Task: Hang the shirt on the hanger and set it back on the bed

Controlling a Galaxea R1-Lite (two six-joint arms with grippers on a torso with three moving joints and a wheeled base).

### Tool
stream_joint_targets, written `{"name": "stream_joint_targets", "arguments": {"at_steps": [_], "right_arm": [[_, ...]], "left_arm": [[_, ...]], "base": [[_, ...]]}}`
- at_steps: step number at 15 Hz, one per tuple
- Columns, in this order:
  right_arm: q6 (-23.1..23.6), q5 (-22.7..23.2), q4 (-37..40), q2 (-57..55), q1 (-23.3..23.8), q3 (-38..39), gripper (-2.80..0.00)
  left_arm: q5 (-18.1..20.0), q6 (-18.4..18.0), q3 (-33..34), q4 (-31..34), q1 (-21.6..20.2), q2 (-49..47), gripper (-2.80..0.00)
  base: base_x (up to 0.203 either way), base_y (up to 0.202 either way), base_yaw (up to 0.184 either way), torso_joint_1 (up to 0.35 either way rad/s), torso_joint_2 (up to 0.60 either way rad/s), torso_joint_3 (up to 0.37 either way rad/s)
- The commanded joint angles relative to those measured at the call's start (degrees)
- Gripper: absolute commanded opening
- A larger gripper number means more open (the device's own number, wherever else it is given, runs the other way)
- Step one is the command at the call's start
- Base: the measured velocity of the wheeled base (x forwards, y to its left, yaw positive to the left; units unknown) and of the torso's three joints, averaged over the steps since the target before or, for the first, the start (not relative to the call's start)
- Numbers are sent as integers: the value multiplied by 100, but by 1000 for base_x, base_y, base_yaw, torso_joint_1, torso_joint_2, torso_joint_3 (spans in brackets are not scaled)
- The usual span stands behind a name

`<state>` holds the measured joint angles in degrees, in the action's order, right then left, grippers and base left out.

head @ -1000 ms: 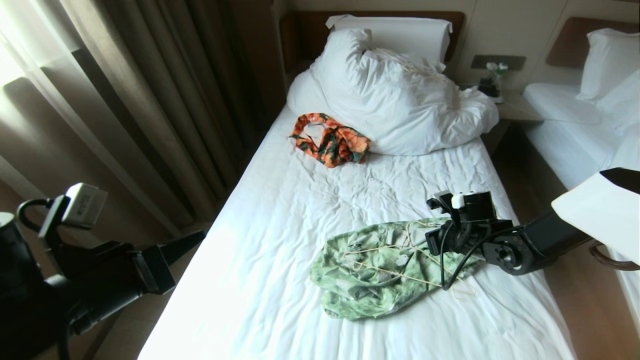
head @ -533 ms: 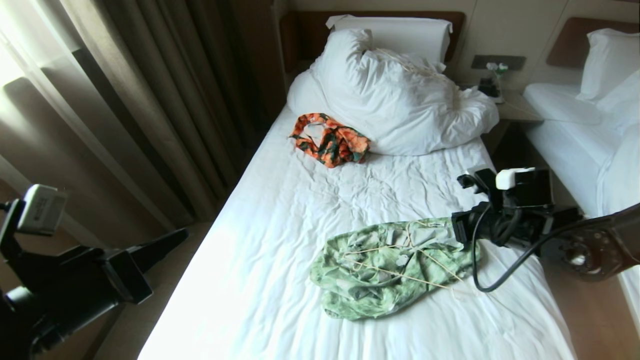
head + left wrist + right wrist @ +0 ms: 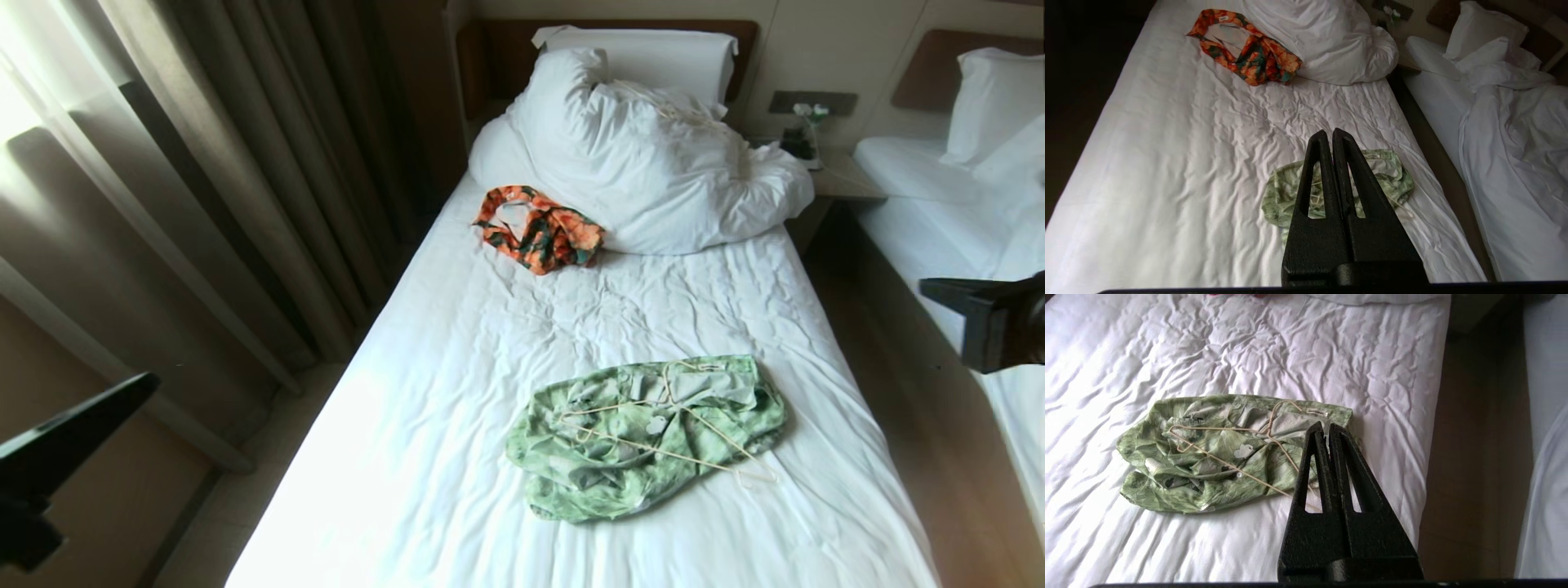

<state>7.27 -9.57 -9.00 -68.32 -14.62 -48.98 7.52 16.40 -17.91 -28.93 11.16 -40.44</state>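
Observation:
The light green flowered shirt (image 3: pixel 645 437) lies crumpled on the near right part of the bed (image 3: pixel 457 367). The thin cream hanger (image 3: pixel 678 453) rests across the shirt, its hook toward the collar. Whether it runs inside the cloth I cannot tell. My left gripper (image 3: pixel 149 379) is shut, empty, off the bed's left side over the floor. Held beyond the bed's right edge, my right gripper (image 3: pixel 928 284) is also shut and empty. The left wrist view looks past the left gripper (image 3: pixel 1329 132) onto the shirt (image 3: pixel 1392 179). Beyond the right gripper (image 3: pixel 1325 426) are shirt (image 3: pixel 1208 465) and hanger (image 3: pixel 1224 428).
An orange-and-teal garment (image 3: pixel 540 229) lies by the bunched white duvet (image 3: pixel 653 163) and pillow (image 3: pixel 645 53) at the head end. A second white bed (image 3: pixel 939 220) stands to the right across a narrow strip of floor (image 3: pixel 898 392). Curtains (image 3: pixel 204 163) hang along the left.
Both arms have drawn back. The right arm left the shirt and swung off the bed to the right. The left arm rose and moved to the left. Shirt and hanger stayed put.

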Motion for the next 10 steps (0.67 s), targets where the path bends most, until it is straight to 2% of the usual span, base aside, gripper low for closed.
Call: {"name": "stream_joint_targets", "arguments": {"at_steps": [1,3,5,10], "right_arm": [[13,-70,413,1204,4,-3,-280],[22,-186,1021,1906,7,-76,-280],[23,-223,1667,2460,10,-223,-280],[12,-230,2552,3386,50,-305,-280]], "left_arm": [[4,7,-123,762,-357,1309,-280],[-3,-4,-313,1757,-631,2050,-280],[-13,-17,-387,2371,-837,2477,-280],[217,-34,-166,3035,-1063,3134,-280]], "base": [[0,0,0,0,0,0],[0,0,0,0,0,0],[0,0,0,0,0,0],[0,0,0,0,0,0]]}}
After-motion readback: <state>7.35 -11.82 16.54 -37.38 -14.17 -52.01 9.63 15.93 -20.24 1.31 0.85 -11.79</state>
